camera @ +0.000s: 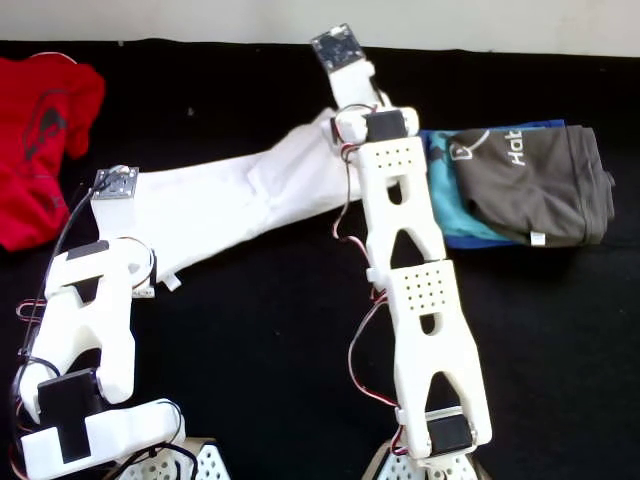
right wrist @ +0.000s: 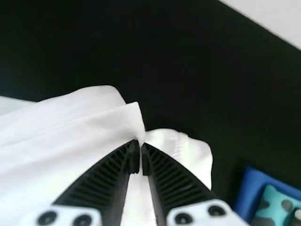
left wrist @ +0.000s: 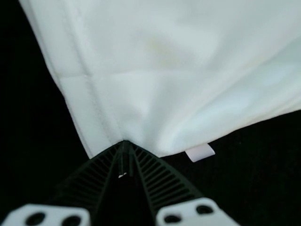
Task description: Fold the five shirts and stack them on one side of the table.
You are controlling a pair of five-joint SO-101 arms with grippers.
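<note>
A white shirt (camera: 240, 195) lies stretched in a long band across the black table, running from the left arm up to the right arm. My left gripper (left wrist: 126, 147) is shut on the white shirt's (left wrist: 178, 70) hemmed corner; a small white tag (left wrist: 200, 152) sticks out beside it. My right gripper (right wrist: 139, 142) is shut on a bunched fold of the white shirt (right wrist: 61, 136) at its far end. In the high view the left arm's wrist (camera: 115, 185) sits over the shirt's near-left end and the right arm's wrist (camera: 370, 125) over its far-right end.
A stack of folded shirts (camera: 530, 185), grey on top of teal and blue, lies at the right, close to the right arm; its blue edge (right wrist: 251, 193) is near my right gripper. A red shirt (camera: 40, 130) lies crumpled at the far left. Black tabletop (camera: 270, 330) in front.
</note>
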